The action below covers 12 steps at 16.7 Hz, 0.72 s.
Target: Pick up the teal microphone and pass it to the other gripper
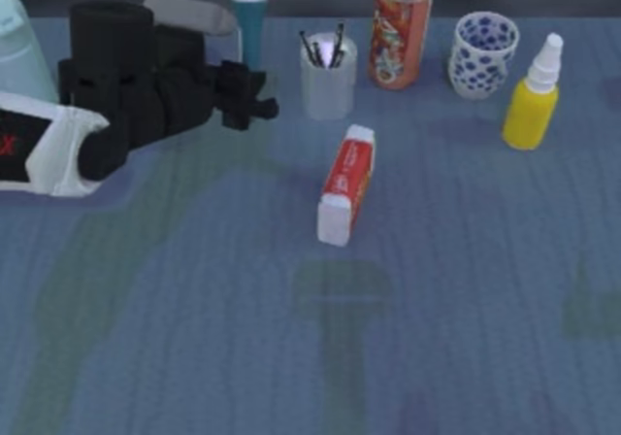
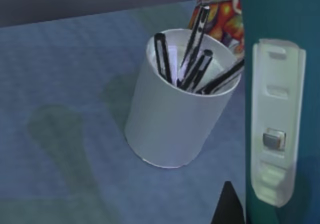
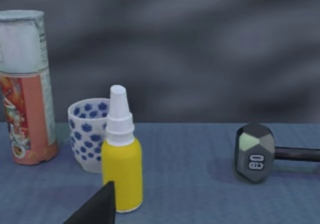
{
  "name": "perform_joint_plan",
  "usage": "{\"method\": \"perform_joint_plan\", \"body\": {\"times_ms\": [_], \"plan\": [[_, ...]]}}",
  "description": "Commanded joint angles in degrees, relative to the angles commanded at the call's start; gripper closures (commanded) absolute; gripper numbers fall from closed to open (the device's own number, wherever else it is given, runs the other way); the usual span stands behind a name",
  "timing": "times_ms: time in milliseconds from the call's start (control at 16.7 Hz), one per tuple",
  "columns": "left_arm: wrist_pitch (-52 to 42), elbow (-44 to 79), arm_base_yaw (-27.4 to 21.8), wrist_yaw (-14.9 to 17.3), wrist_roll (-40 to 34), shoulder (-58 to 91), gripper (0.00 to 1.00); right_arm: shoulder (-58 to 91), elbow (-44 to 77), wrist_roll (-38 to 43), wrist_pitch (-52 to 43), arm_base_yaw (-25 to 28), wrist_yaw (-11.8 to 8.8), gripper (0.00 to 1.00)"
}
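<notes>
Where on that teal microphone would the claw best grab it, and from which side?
Probably around the slim handle of the teal microphone, below its rounded white head, coming in level from the table's left, where the left gripper is. It stands upright, so the handle's sides are exposed.

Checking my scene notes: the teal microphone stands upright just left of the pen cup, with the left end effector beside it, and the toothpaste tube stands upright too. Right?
Not quite. The toothpaste tube lies flat on the table, as the top view shows. The teal microphone does stand left of the pen cup, left end effector beside it.

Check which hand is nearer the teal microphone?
Left. The left hand is right beside the upright teal microphone at the table's far edge. The right hand is out of the top view, near the yellow dropper bottle.
</notes>
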Motion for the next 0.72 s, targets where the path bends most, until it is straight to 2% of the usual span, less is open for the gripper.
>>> {"method": "perform_joint_plan", "body": {"times_ms": [180,360,480,720], "plan": [[13.37,-4.21,0.54,5.03,2.96,-4.13,1.00,0.00,0.00,0.00,0.00,0.00,0.00,0.00],[21.51,-7.04,0.99,8.57,5.20,-7.76,1.00,0.00,0.00,0.00,0.00,0.00,0.00,0.00],[23.84,-7.91,1.16,9.62,5.94,-9.16,1.00,0.00,0.00,0.00,0.00,0.00,0.00,0.00],[24.12,-8.02,1.18,9.75,6.04,-9.34,1.00,0.00,0.00,0.00,0.00,0.00,0.00,0.00]]}}
